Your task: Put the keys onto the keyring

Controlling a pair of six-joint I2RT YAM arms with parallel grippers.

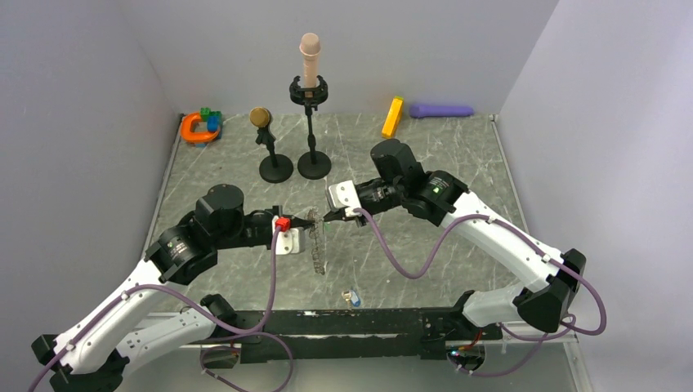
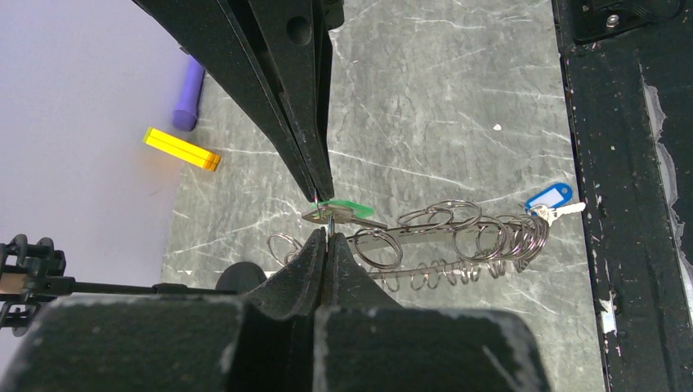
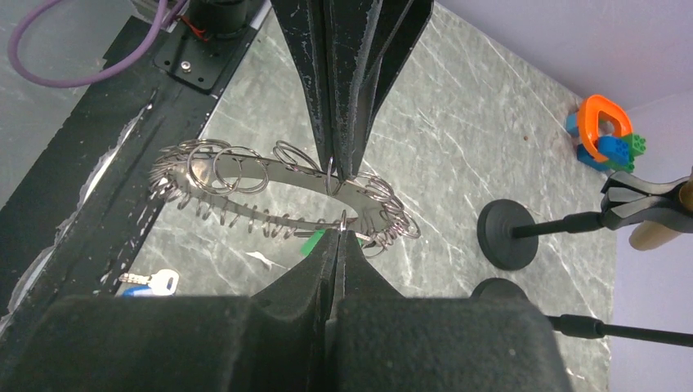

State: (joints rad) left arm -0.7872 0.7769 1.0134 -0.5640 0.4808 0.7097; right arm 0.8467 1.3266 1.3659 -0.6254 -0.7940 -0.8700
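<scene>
Step in hand: threading the green key (image 2: 343, 206) onto the keyring (image 3: 286, 178), judging by both grippers meeting at one spot on its rim.
Right gripper: fingers are clenched on a thin bit of metal right at the green key's head. Whether that is the shank or its little loop is too small to tell.
Left gripper: fingers are clamped on a thin wire ring at the keyring's far end, among the small split rings (image 2: 445, 216) strung along it.
Keyring position: mid-table (image 2: 425, 98), between the two grippers, standing on edge and running near to far. Whether its near end touches the table cannot be told.
Other key: a blue-tagged key (image 2: 549, 198) lies on the table just beside the black base rail (image 2: 605, 163), apart from the ring and ungripped.
Doing it well: the left gripper should act purely as a vice, with no twisting. The right should make short moves along the wire of one split ring, feeding the key's hole round the coil rather than shoving sideways.
Watch for: neighbouring split rings snagging the key, the key pivoting in so fine a pinch, and the band slipping if the arms pull apart.
Progress: probably early to middle. The green key is at the ring but not seen hanging free, and the blue one is not yet picked up.
</scene>
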